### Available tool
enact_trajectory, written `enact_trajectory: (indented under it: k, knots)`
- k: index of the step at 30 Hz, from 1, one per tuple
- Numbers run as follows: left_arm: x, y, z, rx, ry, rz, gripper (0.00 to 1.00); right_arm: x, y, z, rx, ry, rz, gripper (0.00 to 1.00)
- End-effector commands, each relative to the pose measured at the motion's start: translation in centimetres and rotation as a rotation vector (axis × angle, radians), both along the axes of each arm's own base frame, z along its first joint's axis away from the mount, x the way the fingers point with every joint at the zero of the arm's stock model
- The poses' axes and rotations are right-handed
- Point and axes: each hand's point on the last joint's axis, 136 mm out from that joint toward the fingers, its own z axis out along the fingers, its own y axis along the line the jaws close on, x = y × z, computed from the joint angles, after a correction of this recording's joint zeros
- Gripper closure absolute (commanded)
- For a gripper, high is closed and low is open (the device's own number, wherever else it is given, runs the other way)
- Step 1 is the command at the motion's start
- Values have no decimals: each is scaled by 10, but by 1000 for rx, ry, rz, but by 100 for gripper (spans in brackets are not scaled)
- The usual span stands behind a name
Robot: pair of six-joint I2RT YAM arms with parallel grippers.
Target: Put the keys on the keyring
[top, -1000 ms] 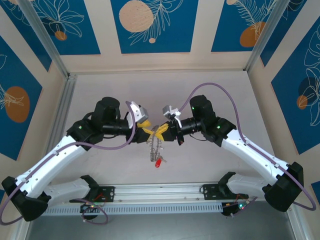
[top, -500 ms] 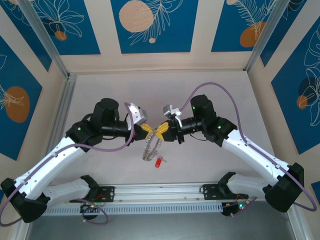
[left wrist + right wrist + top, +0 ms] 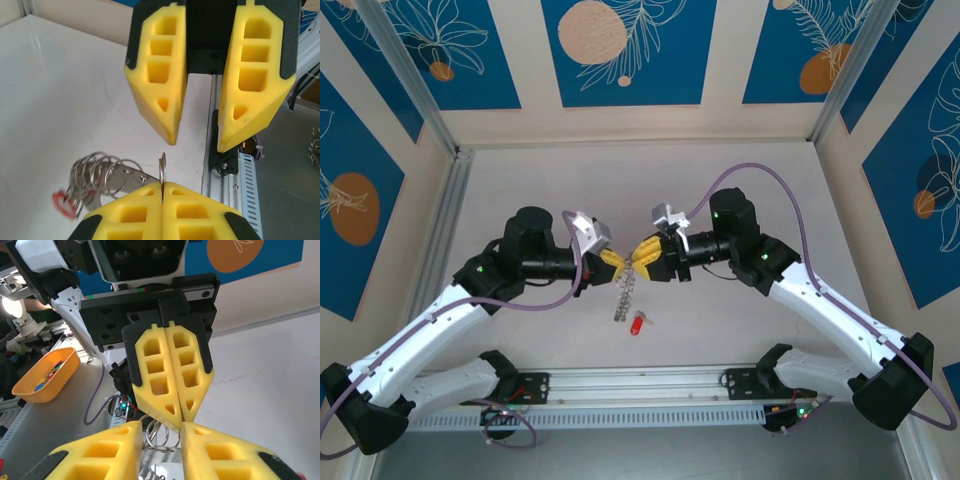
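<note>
The bench is seen as bare pale surface from its middle out to the far edge and both far corners. More bare surface lies between the meeting point and the near edge. The left arm and right arm are bent inward and meet above the middle of the bench. Compared with a second ago, the right arm has been raised slightly and the left arm moved slightly at the same height. The left claw, then apart, is now clamped on the keyring. The right claw, then together, is now parted, with ring loops seen in its gap. The bunch hangs from the left claw toward the near edge. The key is unmoved, just beside the bunch's lower end; whether it is threaded cannot be told.
</note>
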Motion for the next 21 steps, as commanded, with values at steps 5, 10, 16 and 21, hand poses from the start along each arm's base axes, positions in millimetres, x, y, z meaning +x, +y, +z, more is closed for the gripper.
enact_trajectory:
  k: [5, 10, 16, 21]
  knots:
    - [-2, -2, 19, -83, -44, -10, 100, 9, -6, -7, 0, 17, -56, 62]
    - [-2, -1, 19, -90, -49, -4, 100, 12, -10, -15, -2, 45, -72, 58]
    - [-3, -1, 19, -94, -48, -11, 100, 11, -9, -18, 2, 59, -52, 57]
    - [-4, 0, 20, -94, -50, -13, 100, 13, -5, -19, 9, 65, -34, 57]
